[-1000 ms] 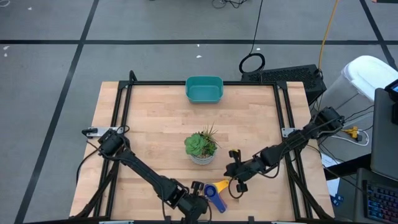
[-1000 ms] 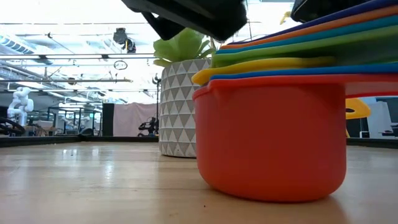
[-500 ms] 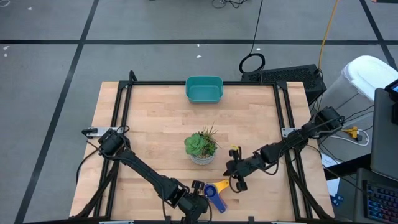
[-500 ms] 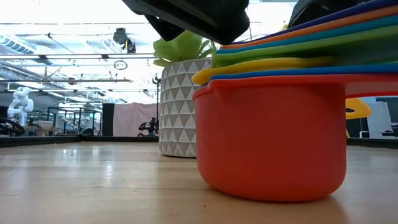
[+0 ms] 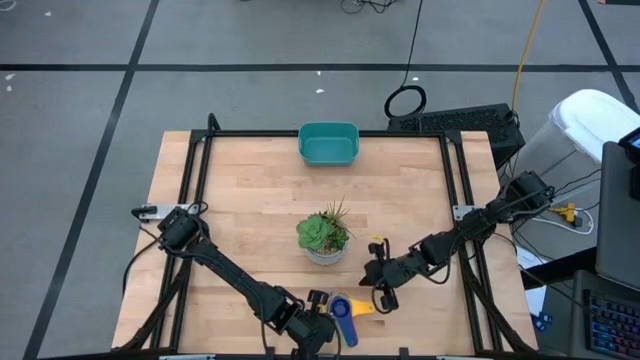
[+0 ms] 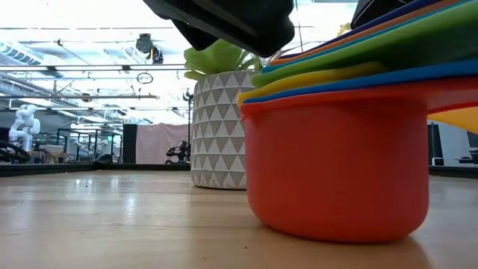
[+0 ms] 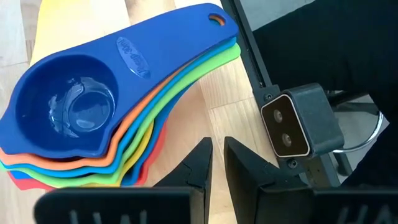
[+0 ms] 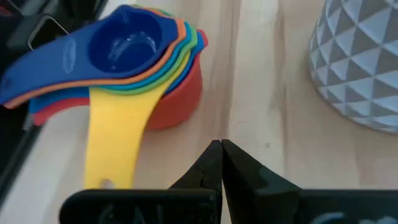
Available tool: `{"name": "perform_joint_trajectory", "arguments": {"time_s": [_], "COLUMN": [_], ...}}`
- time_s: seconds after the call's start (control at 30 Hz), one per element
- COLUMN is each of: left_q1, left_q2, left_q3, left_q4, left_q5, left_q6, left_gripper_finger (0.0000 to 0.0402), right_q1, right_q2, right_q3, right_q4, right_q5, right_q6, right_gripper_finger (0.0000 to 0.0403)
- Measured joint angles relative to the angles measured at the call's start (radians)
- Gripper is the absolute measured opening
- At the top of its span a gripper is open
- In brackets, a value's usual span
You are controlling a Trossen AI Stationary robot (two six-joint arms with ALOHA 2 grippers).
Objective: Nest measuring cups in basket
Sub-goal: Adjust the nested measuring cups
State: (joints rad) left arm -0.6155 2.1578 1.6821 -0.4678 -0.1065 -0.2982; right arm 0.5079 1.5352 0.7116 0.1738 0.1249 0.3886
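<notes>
High view: measuring cups [image 5: 343,314] stacked at lower centre, left gripper [image 5: 318,303] just left, right gripper [image 5: 381,296] just right; basket [image 5: 328,143] at top centre, well apart.
Low view: stack fills right half, plant pot [image 6: 218,127] behind.
Left wrist: fingers [image 7: 198,167] narrowly parted, gripping nothing.
Right wrist: fingers [image 8: 211,163] pressed together, empty.

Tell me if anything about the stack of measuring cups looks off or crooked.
Yes. In the nested measuring cups at the table's near edge, the yellow cup's handle sticks out sideways while the other handles fan together. The stack also looks tilted in the low view, and it sits far from the teal basket.
</notes>
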Motion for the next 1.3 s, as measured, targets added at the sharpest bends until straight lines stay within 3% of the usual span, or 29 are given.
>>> {"name": "perform_joint_trajectory", "arguments": {"time_s": [0.2,0.47,0.73,0.97,1.3], "left_q1": [0.000,0.011,0.069,0.050,-0.015], "left_q2": [0.000,-0.001,-0.001,-0.001,-0.001], "left_q3": [0.000,0.000,0.000,0.000,0.039], "left_q4": [-0.018,-0.114,-0.083,-0.058,-0.127], "left_q5": [0.026,0.083,0.155,0.185,-0.062], "left_q6": [-0.069,-0.119,-0.095,-0.080,0.054], "left_gripper_finger": [0.0044,0.0044,0.0044,0.0044,0.0044], "right_q1": [0.022,0.078,0.055,0.055,0.055], "right_q2": [0.000,0.000,0.000,0.000,0.000], "right_q3": [0.000,0.000,0.000,0.001,0.001], "right_q4": [-0.001,-0.031,-0.036,-0.037,-0.036], "right_q5": [-0.126,-0.043,-0.045,-0.047,-0.047], "right_q6": [0.119,0.127,0.122,0.120,0.123], "right_gripper_finger": [0.0000,0.0000,0.0000,0.0000,0.0000]}}
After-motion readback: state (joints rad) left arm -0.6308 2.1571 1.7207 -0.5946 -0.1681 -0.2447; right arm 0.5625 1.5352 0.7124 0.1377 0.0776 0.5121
